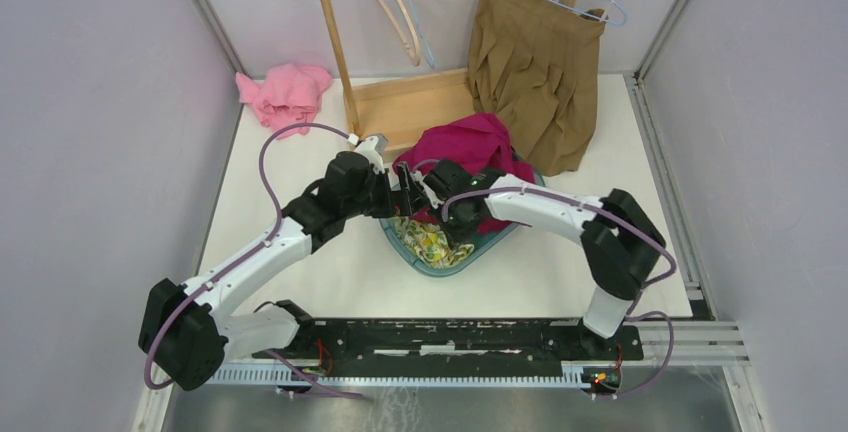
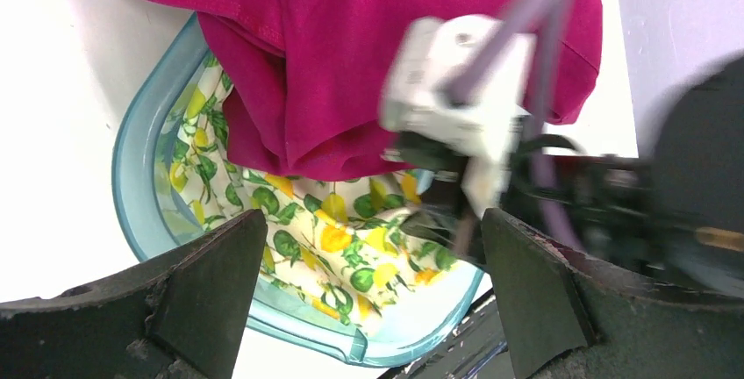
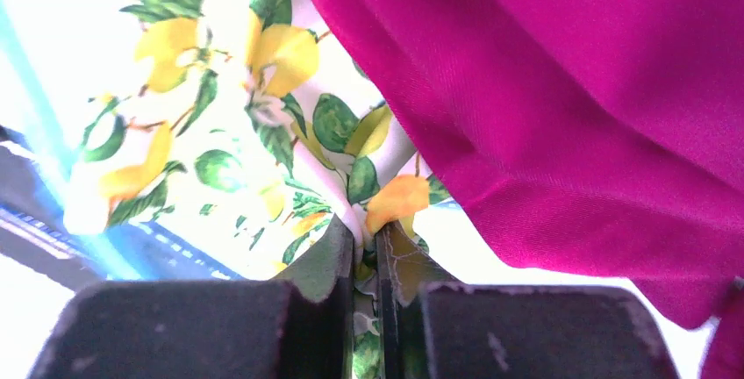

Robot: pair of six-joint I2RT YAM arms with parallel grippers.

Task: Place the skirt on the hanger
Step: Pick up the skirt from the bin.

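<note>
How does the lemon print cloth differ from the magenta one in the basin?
The lemon-print cloth is white with yellow lemons and green leaves; the magenta cloth is plain. The lemon-print cloth lies low in the basin, pinched by the right gripper; the magenta cloth drapes over it, ungripped. Both are crumpled fabric.

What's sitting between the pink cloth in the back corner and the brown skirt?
The wooden rack, post and base board, stands between pink cloth and brown skirt; top view.
</note>
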